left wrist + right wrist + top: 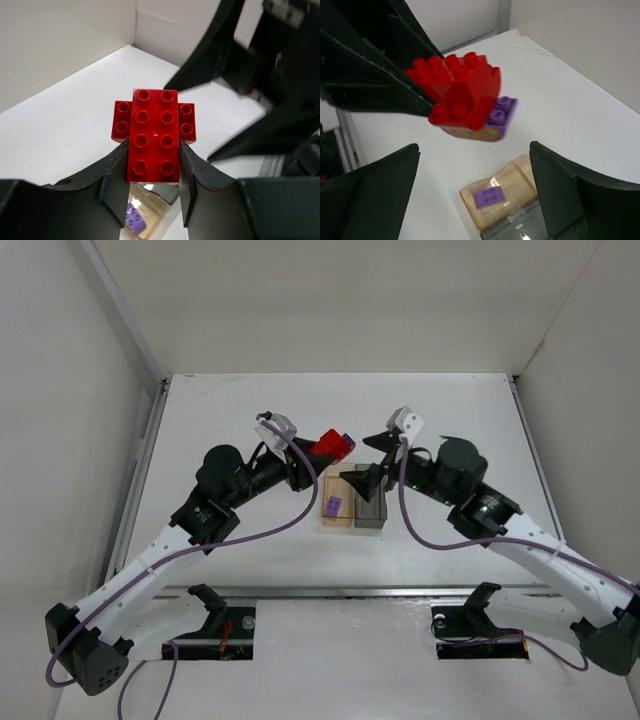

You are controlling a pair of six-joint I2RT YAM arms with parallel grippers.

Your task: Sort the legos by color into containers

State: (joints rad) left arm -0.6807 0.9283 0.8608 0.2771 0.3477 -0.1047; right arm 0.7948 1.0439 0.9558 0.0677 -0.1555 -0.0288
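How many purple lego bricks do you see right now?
2. One purple brick lies in the tan tray; a second purple brick clings under the red bricks held by the left hand. The dark grey tray is partly hidden, so more may be there.

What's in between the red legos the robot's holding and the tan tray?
A purple lego stuck under the red legos, then only bare white table down to the tan tray. The right wrist view shows it.
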